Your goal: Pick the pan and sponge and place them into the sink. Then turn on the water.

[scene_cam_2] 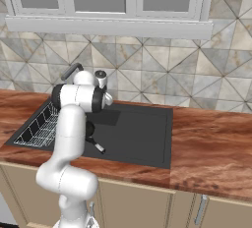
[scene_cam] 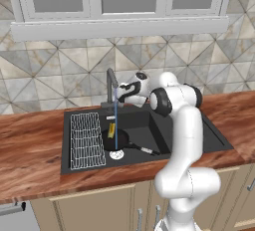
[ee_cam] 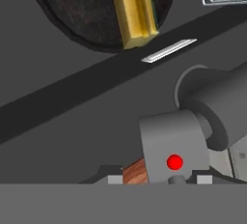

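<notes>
Landmark: black sink (scene_cam: pixel 209 138), set into the wooden countertop (scene_cam: pixel 30 150).

Pan (scene_cam: pixel 113 140) down in the basin, near the round silver drain (scene_cam: pixel 116 154), handle (scene_cam: pixel 142 149) pointing toward the basin's right half. Sponge (scene_cam: pixel 111 128) standing on edge at the pan's far rim, leaning against it; yellow side and green strip clear in hand view (ee_cam: pixel 135 10). White wire rack (scene_cam: pixel 86 139) filling the basin's left part. Blue water (scene_cam: pixel 115 120) running from the dark faucet (scene_cam: pixel 111 83) at the sink's back edge, landing by the pan. Gripper (scene_cam: pixel 121 91) up at the faucet, behind the sink; jaw gap not readable, can't tell whether gripping anything.
</notes>
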Tool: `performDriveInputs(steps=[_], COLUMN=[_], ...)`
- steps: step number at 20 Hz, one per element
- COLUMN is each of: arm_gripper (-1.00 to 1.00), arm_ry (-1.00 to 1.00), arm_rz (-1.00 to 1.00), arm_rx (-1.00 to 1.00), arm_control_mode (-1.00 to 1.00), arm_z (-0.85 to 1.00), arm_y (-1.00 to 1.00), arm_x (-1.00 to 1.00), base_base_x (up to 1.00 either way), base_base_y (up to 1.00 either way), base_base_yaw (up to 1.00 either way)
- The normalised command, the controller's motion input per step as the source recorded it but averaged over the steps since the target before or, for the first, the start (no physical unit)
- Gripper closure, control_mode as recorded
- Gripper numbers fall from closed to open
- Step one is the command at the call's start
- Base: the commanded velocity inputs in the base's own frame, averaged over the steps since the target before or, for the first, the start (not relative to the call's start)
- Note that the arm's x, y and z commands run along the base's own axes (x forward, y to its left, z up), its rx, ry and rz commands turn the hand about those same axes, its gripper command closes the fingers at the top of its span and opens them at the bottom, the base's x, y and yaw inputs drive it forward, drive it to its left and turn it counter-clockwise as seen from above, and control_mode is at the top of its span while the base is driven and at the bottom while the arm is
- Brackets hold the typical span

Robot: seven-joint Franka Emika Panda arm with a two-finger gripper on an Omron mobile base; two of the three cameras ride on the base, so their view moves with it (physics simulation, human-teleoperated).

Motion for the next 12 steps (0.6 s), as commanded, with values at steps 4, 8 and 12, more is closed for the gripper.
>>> performDriveInputs(steps=[4,8,12], arm_gripper=[1.0,1.0,1.0], arm_ry=[0.04,0.04,0.04], arm_rz=[-0.05,-0.05,-0.05], arm_rx=[0.03,0.03,0.04], arm_control_mode=[-1.0,-1.0,-1.0], arm_z=[-0.47,-0.47,-0.47], arm_y=[-0.53,-0.53,-0.54], arm_x=[-0.22,-0.23,-0.23], base_base_x=[0.0,0.0,0.0], base_base_y=[0.0,0.0,0.0], base_base_yaw=[0.0,0.0,0.0])
